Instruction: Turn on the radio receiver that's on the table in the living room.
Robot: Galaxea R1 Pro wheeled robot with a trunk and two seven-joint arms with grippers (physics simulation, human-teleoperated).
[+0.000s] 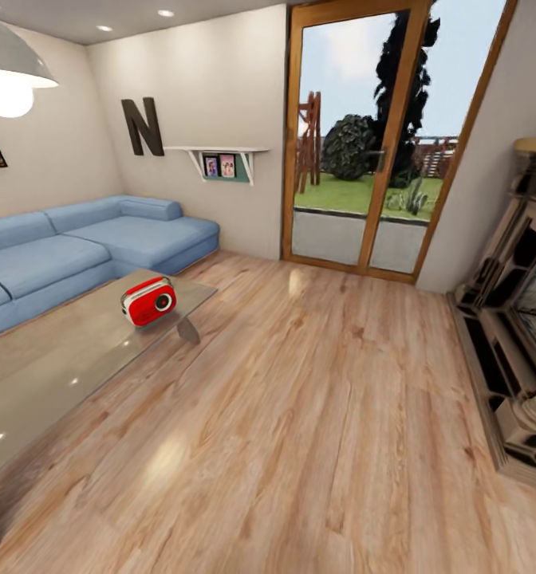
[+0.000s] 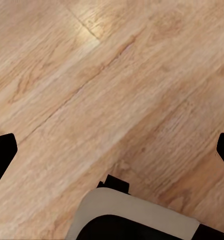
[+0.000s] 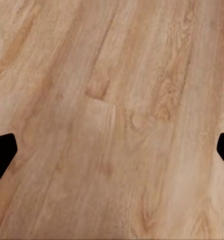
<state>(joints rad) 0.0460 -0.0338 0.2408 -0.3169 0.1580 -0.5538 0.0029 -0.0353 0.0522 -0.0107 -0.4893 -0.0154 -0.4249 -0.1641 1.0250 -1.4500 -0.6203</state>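
The red radio receiver (image 1: 149,300) with white sides, a round dial and a thin top handle stands near the far corner of the low glossy table (image 1: 53,375), at the left of the head view. In the left wrist view my left gripper (image 2: 112,150) is open, its dark fingertips (image 2: 2,155) far apart over the wood plank floor (image 2: 92,75). My right gripper (image 3: 112,152) is likewise open, with its fingertips (image 3: 2,152) wide apart above bare floor (image 3: 117,100). Both grippers are far from the radio and hold nothing.
A blue L-shaped sofa (image 1: 76,251) runs behind the table. A glass door (image 1: 372,135) to the garden stands ahead, and an ornate fireplace stands at the right wall. A pendant lamp (image 1: 9,72) hangs at upper left. Part of my base (image 2: 137,220) appears below the left wrist.
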